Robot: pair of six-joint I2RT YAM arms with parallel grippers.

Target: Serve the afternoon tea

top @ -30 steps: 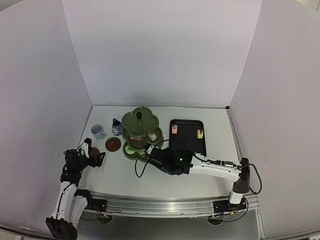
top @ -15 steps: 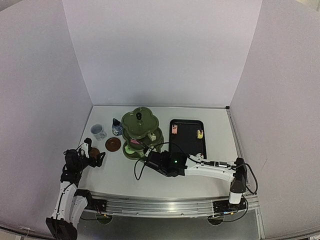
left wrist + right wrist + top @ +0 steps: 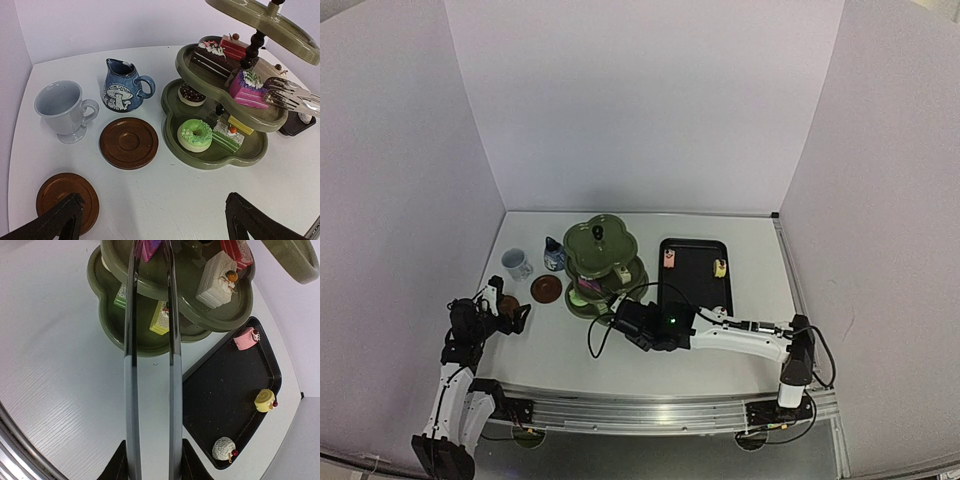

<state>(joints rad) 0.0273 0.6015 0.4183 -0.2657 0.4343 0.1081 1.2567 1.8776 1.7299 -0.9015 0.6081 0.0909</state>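
The dark green three-tier stand (image 3: 603, 250) holds several small cakes, among them a green doughnut (image 3: 195, 134) on the bottom tier. My right gripper (image 3: 151, 460) is shut on the metal tongs (image 3: 131, 365). The tong tips reach onto the middle tier, around a pink cake (image 3: 247, 90). A white mug (image 3: 60, 107), a blue-and-white pot (image 3: 120, 87) and a brown coaster (image 3: 128, 142) stand left of the stand. A second coaster (image 3: 62, 192) lies nearer my left gripper (image 3: 152, 220), which hangs open over bare table.
The black tray (image 3: 220, 395) lies right of the stand with a pink cake (image 3: 246, 338), a yellow roll (image 3: 265, 400) and a white ball cake (image 3: 222, 448) on it. White walls close in the table on three sides.
The right arm has shifted a little to the left with the tongs, and the tong arms stand slightly wider apart. The left arm has not moved.
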